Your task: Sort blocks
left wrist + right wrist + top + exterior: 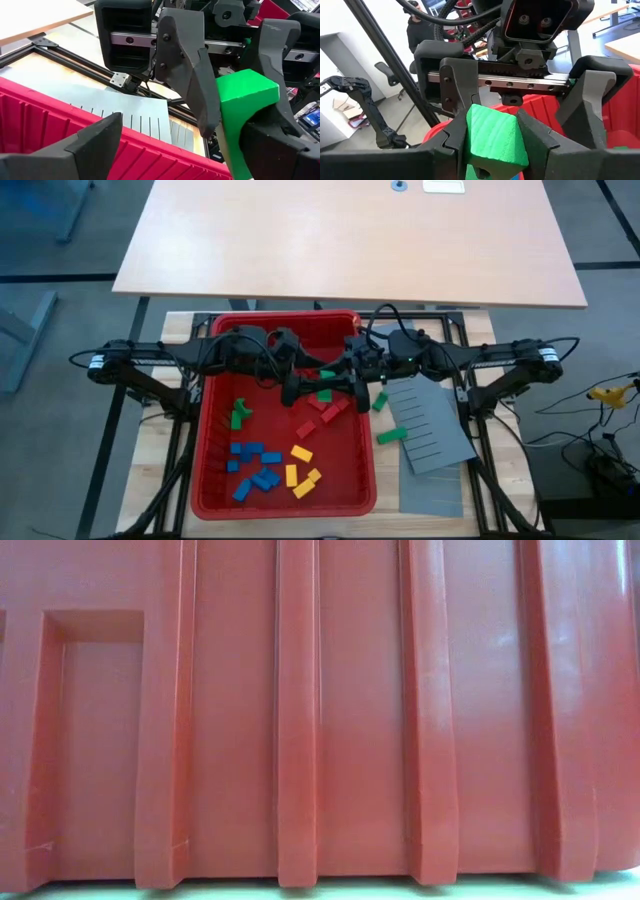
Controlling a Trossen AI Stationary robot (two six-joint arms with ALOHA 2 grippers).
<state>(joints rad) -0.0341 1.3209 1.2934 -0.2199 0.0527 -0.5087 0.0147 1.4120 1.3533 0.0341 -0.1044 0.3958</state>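
Observation:
Over the middle of the red bin (205,440) my two grippers meet tip to tip. My right gripper (495,150) is shut on a green block (495,132), also seen in the high view as the green block (327,374). Facing it, my left gripper (180,150) is open, and its fingers stand wide on either side of that green block (245,95). On the bin floor lie loose blocks in groups: blue (255,465), yellow (300,470), red (325,415) and green (238,415). The low view shows only the bin's wall (320,720). My right gripper pinches the green block between its two fingers, which press two opposite faces (475,135). The fingers reach in about level from the table's right. The block is lifted clear above the bin floor, one end sticking out past the fingertips toward my left gripper.
A grey slotted panel (430,425) lies right of the bin, with two green blocks (391,436) (379,401) on or beside it. A light wooden table (350,240) stands beyond the far edge. Black frame rails run around the work area.

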